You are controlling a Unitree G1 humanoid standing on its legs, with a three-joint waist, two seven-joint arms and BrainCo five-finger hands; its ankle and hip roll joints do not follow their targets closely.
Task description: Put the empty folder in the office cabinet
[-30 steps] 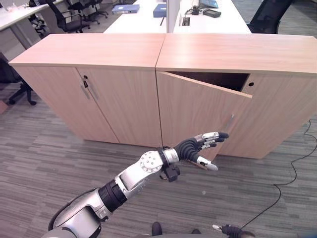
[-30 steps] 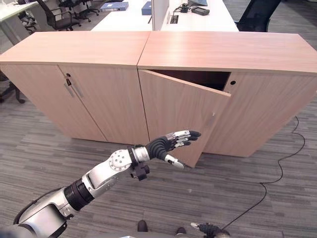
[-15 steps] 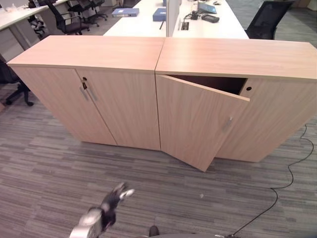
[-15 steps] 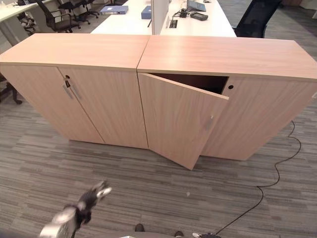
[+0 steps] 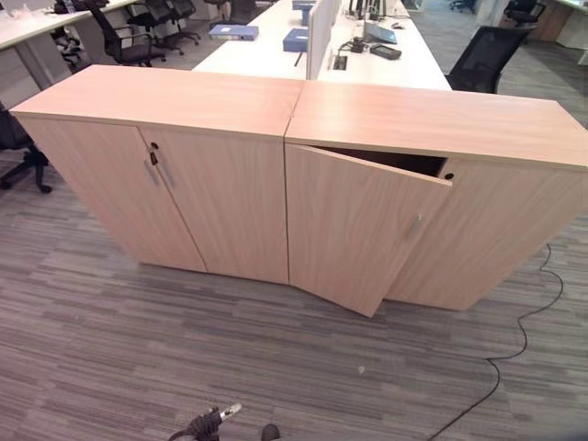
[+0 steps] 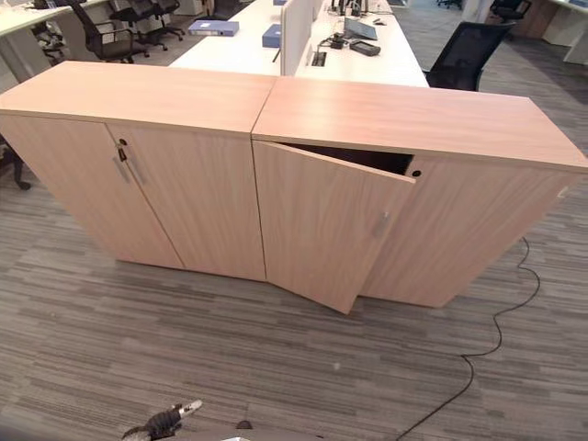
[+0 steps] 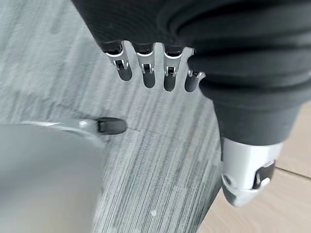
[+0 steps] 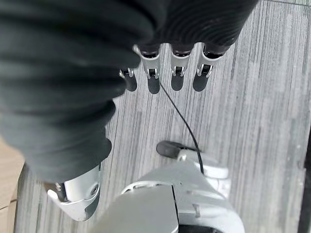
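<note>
Office cabinet (image 5: pixel 432 129) — a low, pale wood unit, the right one of a pair standing side by side on grey striped carpet (image 5: pixel 110 340). Its left door (image 5: pixel 354 230) hangs partly open, swung out toward the room, with a dark gap showing behind its top edge; a small metal handle sits near the door's free edge. The right door of the same unit is closed.

Neighbouring cabinet (image 5: pixel 156 101) — same wood, touching the first along one seam. Both doors closed, a key or small handle at their meeting edge.

Left hand (image 5: pixel 209 424) — low at the near edge of the head views, over the carpet and well apart from the cabinets. In its own wrist view the fingers (image 7: pixel 143 68) hang straight in a row with the thumb set apart; nothing is held.

Right hand (image 8: pixel 92 145) — seen from its wrist camera, above the carpet. Fingers (image 8: pixel 176 68) straight and relaxed, thumb apart, holding nothing.

Folder — I cannot place the empty one; neither hand carries it. Two blue folders (image 5: pixel 231 31) lie on the white desk (image 5: pixel 266 50) behind the cabinets, and I cannot tell whether either is the one meant.

Also behind: black office chairs (image 5: pixel 478 60), one at the right beyond the cabinet top, others at the far left.
</note>
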